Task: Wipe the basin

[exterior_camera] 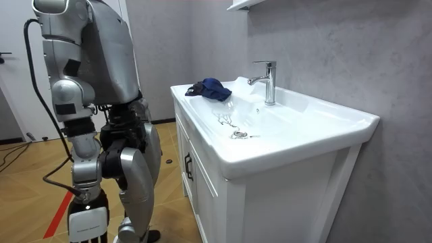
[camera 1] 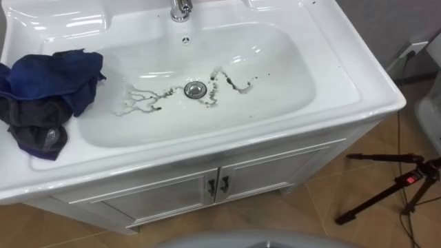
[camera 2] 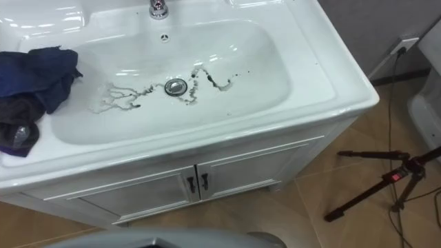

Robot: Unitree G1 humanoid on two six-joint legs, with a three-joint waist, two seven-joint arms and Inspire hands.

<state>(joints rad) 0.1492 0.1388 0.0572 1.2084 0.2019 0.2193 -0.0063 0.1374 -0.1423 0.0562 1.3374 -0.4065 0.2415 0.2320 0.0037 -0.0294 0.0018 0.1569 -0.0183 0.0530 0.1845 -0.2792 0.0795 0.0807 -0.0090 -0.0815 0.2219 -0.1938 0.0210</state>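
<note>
basin (camera 1: 275, 62): white, with dark smears (camera 1: 145, 102) strung left to right either side of the drain (camera 1: 196, 88).
cloth (camera 1: 48, 89): blue, bunched on the basin's left rim, just beside the bowl.
right hand (exterior_camera: 86, 219): hangs low at the robot's side, well apart from the basin; its grip cannot be told.
next: the cloth lies to the robot's left, so the left arm looks nearer.
</note>
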